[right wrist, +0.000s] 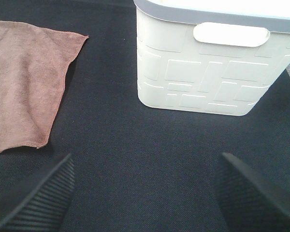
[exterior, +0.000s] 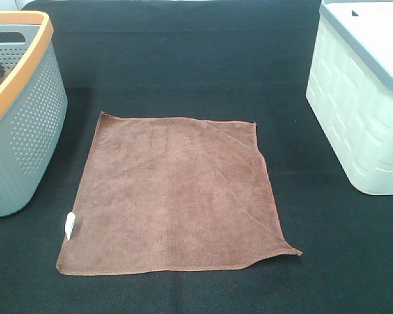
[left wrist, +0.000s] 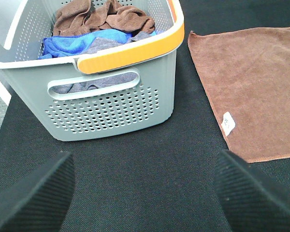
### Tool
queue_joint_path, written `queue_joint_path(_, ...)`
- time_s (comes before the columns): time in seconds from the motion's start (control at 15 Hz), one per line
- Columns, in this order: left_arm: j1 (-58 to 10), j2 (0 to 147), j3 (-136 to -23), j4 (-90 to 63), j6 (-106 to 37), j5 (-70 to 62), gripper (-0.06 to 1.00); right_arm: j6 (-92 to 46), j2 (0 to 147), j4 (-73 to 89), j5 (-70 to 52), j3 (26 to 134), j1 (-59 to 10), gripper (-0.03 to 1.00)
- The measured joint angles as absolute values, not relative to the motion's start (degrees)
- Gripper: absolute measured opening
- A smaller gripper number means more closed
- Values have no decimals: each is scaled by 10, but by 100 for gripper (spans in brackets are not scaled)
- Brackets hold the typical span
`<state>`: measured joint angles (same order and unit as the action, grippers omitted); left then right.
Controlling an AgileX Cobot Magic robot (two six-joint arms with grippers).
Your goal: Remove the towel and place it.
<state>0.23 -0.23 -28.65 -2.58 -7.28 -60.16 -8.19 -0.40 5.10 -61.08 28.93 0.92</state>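
Observation:
The towel point(exterior: 173, 193) lies spread flat on the black table, reddish-brown, with a white tag point(exterior: 70, 225) on its left edge and its right side slightly creased. It also shows in the left wrist view point(left wrist: 251, 87) and the right wrist view point(right wrist: 24, 82). My left gripper point(left wrist: 145, 193) is open over bare black cloth in front of the grey basket, with nothing between its fingers. My right gripper point(right wrist: 145, 193) is open too, over bare cloth in front of the white basket. Neither gripper appears in the exterior high view.
A grey perforated basket point(exterior: 26, 124) with an orange rim stands at the left; it holds a bunched dark brown cloth point(left wrist: 104, 19) and a blue cloth point(left wrist: 75, 43). A white basket point(exterior: 360, 111) with a grey rim stands at the right.

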Motion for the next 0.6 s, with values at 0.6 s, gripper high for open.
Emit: queue_joint_path(0.6, 4, -2, -286, -26, -73, -602, 76, -82, -4, 51, -611, 289, 9, 76)
